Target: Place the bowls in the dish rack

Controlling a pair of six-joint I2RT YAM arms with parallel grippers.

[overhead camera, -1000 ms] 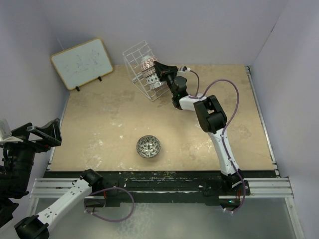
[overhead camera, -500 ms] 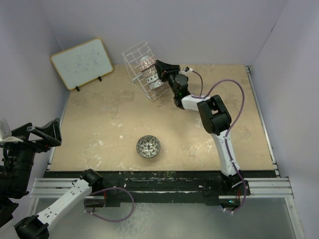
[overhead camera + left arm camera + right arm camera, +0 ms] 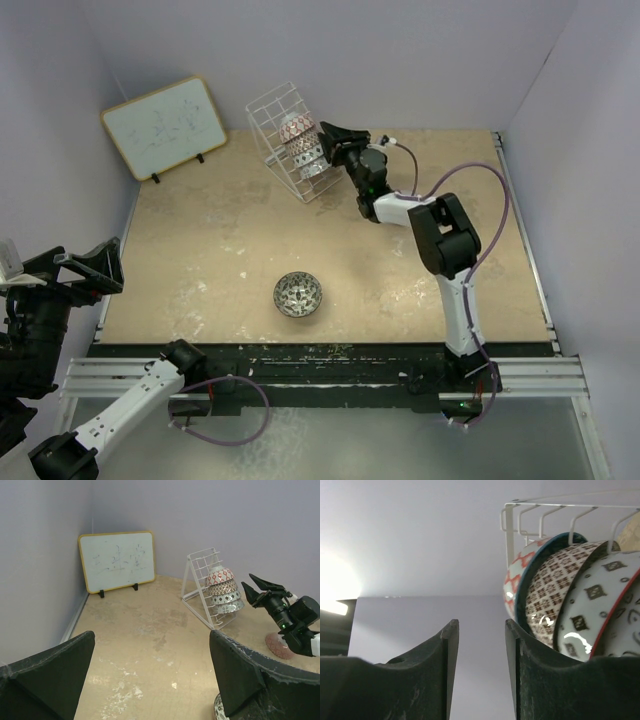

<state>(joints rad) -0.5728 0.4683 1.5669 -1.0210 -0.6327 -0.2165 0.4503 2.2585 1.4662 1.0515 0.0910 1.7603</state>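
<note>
The white wire dish rack (image 3: 279, 128) stands tilted at the back of the table and holds four patterned bowls (image 3: 303, 152) on edge. In the right wrist view they include a red-and-white bowl (image 3: 519, 573), a brown-patterned one (image 3: 550, 590) and a white one with dark marks (image 3: 606, 605), under the rack's wires (image 3: 555, 504). My right gripper (image 3: 331, 135) is open and empty, just right of the bowls (image 3: 480, 626). A black-and-white bowl (image 3: 298, 294) sits upright on the table near the front. My left gripper (image 3: 98, 264) is open and empty, off the table's left edge (image 3: 152, 636).
A wood-framed whiteboard (image 3: 165, 127) leans on the back left wall. In the left wrist view, a pinkish round thing (image 3: 278, 646) lies on the table under the right arm. Purple walls close in the table on three sides.
My right gripper has drawn back a little to the right, away from the bowls in the rack, and its elbow has shifted right. The left arm has not moved.
</note>
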